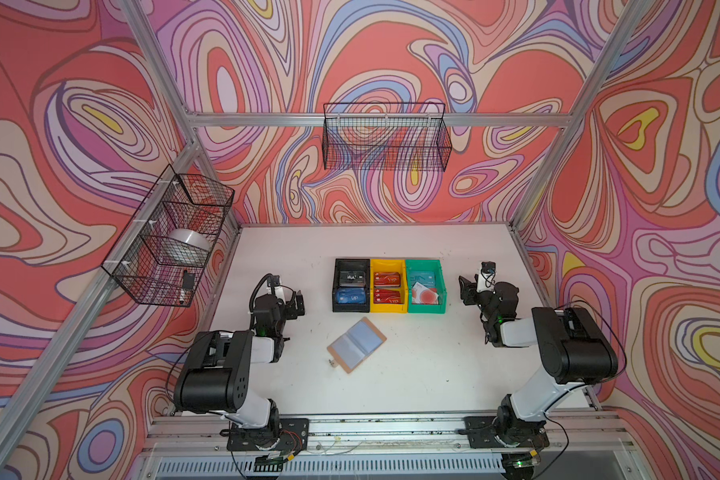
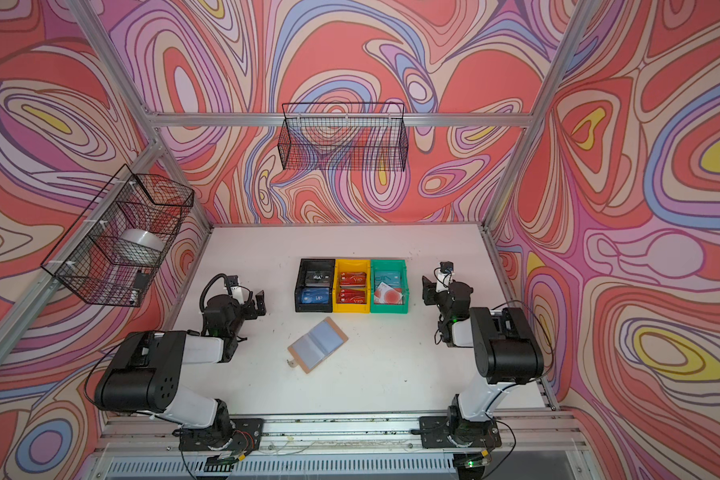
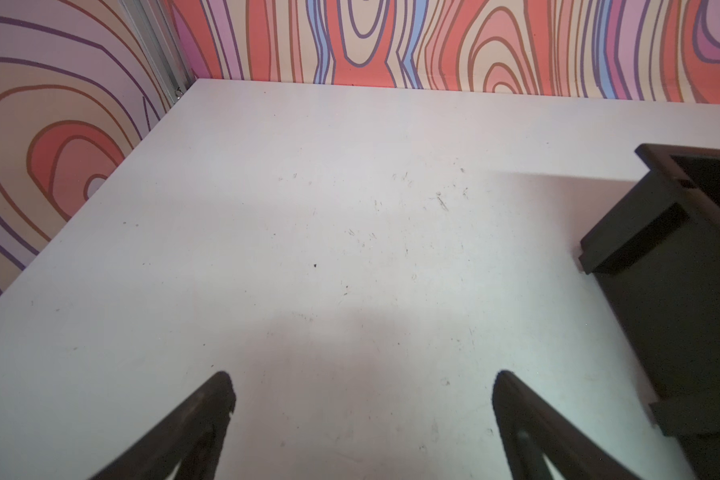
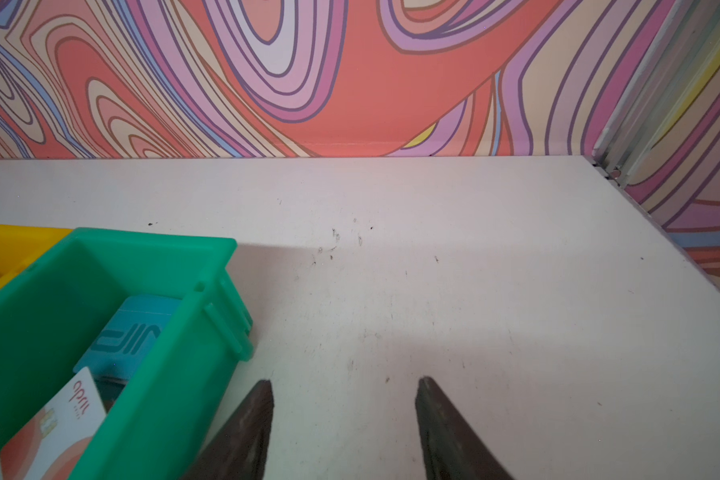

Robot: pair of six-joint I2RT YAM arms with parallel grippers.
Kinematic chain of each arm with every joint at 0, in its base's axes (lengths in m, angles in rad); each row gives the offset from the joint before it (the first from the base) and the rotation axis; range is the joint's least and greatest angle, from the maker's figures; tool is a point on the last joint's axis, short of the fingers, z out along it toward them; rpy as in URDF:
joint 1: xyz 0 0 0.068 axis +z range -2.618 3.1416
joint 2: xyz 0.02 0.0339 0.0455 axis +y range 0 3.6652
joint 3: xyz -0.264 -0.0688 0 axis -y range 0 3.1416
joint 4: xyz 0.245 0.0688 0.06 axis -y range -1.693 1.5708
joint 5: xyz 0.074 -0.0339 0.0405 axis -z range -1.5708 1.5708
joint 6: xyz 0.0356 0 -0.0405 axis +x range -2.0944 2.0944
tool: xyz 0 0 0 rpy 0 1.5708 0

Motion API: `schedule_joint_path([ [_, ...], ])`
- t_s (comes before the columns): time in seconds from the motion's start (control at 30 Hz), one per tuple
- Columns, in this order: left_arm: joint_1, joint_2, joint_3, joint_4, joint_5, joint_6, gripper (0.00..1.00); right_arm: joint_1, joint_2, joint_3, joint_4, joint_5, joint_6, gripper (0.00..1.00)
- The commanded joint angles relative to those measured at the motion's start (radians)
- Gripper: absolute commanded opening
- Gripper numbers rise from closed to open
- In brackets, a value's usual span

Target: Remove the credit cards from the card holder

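Three bins (image 1: 387,262) hold the cards (image 1: 387,280); card holder (image 1: 356,345) lies unfolded on the table (image 1: 433,365), sleeves seemingly empty. Left gripper (image 3: 362,374), right gripper (image 4: 344,380): both spread, holding nothing. You likely need only check the sleeves.

We find the table (image 1: 454,374) bare at the back, on both sides and at the front. Across its middle the black bin (image 1: 351,308), yellow bin (image 1: 388,308) and green bin (image 1: 427,309) stand wall to wall. The card holder (image 1: 356,345) lies flat before them, a narrow strip between. A wire basket (image 1: 142,286) juts from the left wall.
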Motion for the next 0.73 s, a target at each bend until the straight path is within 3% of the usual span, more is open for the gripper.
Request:
schedule_joint_path([
  [0.0, 0.005, 0.005, 0.011, 0.034, -0.015, 0.002, 1.00, -0.001, 0.013, -0.010, 0.023, 0.005, -0.001, 0.97],
  [0.2, 0.005, 0.000, 0.039, -0.032, 0.054, 0.033, 1.00, -0.001, 0.012, -0.011, 0.023, 0.005, -0.001, 0.98],
  [0.7, 0.005, 0.006, 0.035, -0.020, 0.054, 0.031, 1.00, -0.001, 0.012, -0.011, 0.024, 0.006, -0.002, 0.99],
])
